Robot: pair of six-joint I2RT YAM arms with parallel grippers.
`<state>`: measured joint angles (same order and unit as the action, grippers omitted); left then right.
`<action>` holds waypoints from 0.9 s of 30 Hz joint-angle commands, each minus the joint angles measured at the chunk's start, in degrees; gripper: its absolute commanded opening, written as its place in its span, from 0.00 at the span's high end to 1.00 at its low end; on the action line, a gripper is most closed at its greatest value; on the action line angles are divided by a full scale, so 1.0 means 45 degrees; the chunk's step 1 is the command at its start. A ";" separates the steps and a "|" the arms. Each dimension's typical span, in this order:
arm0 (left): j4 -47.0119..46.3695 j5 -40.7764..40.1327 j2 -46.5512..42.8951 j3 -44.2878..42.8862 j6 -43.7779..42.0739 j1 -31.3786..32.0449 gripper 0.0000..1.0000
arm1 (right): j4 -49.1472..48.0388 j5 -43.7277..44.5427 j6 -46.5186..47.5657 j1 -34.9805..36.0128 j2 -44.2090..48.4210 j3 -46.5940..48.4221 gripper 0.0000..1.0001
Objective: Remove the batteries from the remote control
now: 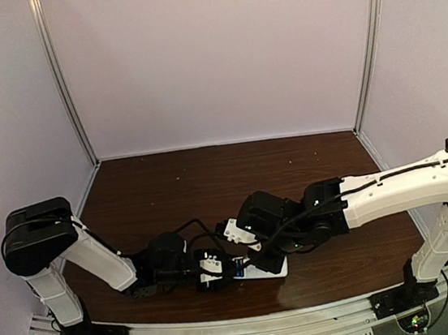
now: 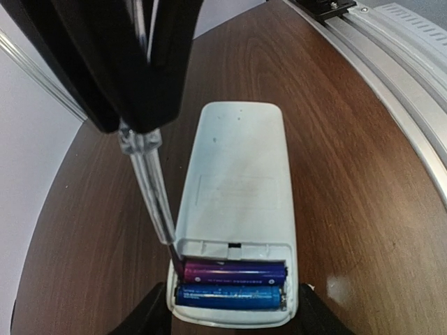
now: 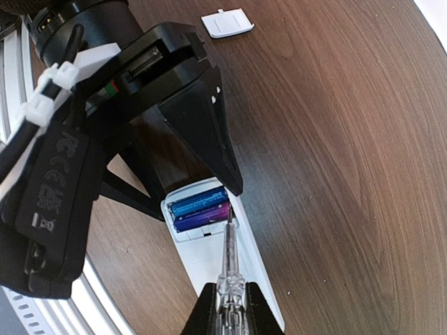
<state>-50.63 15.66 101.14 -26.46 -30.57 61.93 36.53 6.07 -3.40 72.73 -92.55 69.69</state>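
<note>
I see the remote [image 2: 237,181] lying back-up near the table's [image 3: 349,139] 6 o'clock edge, between my two arms. In the left wrist view its open bay is at the 6 o'clock end. Both batteries sit in it side by side, the purple battery [image 2: 234,271] inward and the blue battery [image 2: 227,296] nearest the end. My left claw [image 2: 232,319] pinches the remote across that end, a finger on each long side. My right claw [image 3: 227,303] is clamped on the clear tool [image 2: 150,188], which slants in from 11 o'clock with its tip at the purple battery's left end. The cover [image 3: 227,24] lies apart, at 12 o'clock in the right wrist view.
</note>
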 commanded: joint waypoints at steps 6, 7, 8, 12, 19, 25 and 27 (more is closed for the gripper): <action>-0.1007 0.0169 -0.0187 -0.0150 -0.0145 0.0063 1.00 | 0.1410 0.0666 -0.0081 -0.0072 -0.0864 0.0589 1.00; -0.0986 0.0162 -0.0176 -0.0165 -0.0146 0.0065 1.00 | 0.1434 0.0669 -0.0072 -0.0069 -0.0957 0.0653 1.00; -0.0977 0.0144 -0.0153 -0.0176 -0.0168 0.0056 1.00 | 0.1474 0.0665 -0.0076 -0.0081 -0.1046 0.0696 1.00; -0.0996 0.0021 -0.0123 -0.0175 -0.0190 0.0065 1.00 | 0.1675 0.0782 -0.0106 -0.0078 -0.1255 0.0939 1.00; -0.1111 -0.0400 -0.0074 -0.0146 -0.0332 0.0057 1.00 | 0.2207 0.0757 -0.0334 -0.0073 -0.1589 0.1546 1.00; -0.1352 -0.0823 -0.0039 -0.0061 -0.0467 0.0055 1.00 | 0.2749 0.0799 -0.0398 -0.0084 -0.2020 0.2102 1.00; -0.1399 -0.0997 -0.0019 -0.0058 -0.0519 0.0059 1.00 | 0.2857 0.0857 -0.0437 -0.0069 -0.2092 0.2222 1.00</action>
<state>-49.21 12.03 101.32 -26.46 -31.81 61.93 44.42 7.73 -4.67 72.73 -99.94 78.59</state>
